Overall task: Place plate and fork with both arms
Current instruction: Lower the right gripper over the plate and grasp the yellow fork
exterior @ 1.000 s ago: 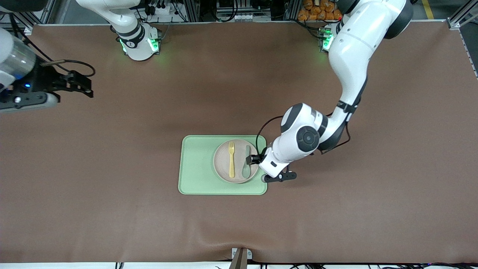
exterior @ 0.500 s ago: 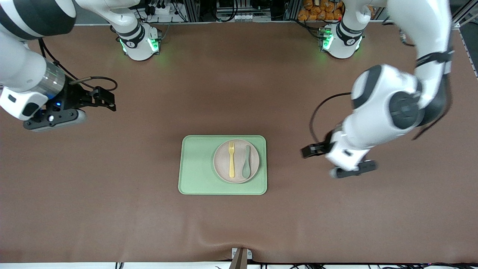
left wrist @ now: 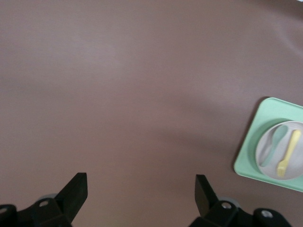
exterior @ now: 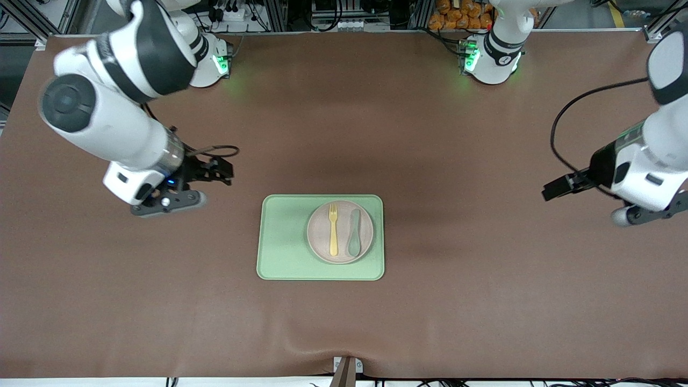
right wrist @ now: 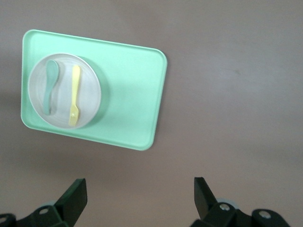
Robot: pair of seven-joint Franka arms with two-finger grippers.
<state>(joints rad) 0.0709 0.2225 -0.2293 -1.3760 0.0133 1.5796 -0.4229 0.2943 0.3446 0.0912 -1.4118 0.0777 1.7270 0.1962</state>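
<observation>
i see the plate (exterior: 339, 232) on the tray (exterior: 285, 242), toward the left arm's end, fork (exterior: 333, 229) and spoon (exterior: 355, 232) in it. bare tabletop (exterior: 344, 322) all round. left gripper (exterior: 556, 188) and right gripper (exterior: 217, 169) over bare tabletop; wrist views show both jaws apart, probably empty.

We see two arms with glossy white shells and dark grey round joint caps. The right arm (exterior: 107, 113), at upper left of the front view, has a black band, a silver wrist ring and a small blue light by its black gripper (exterior: 217, 172). The left arm (exterior: 653, 150), at the right edge, trails a looping black cable to its black gripper (exterior: 553, 189). Both white bases glow green on the sides facing each other. In the wrist views, black fingers (left wrist: 75, 191) (right wrist: 75, 194) carry small round screws.
</observation>
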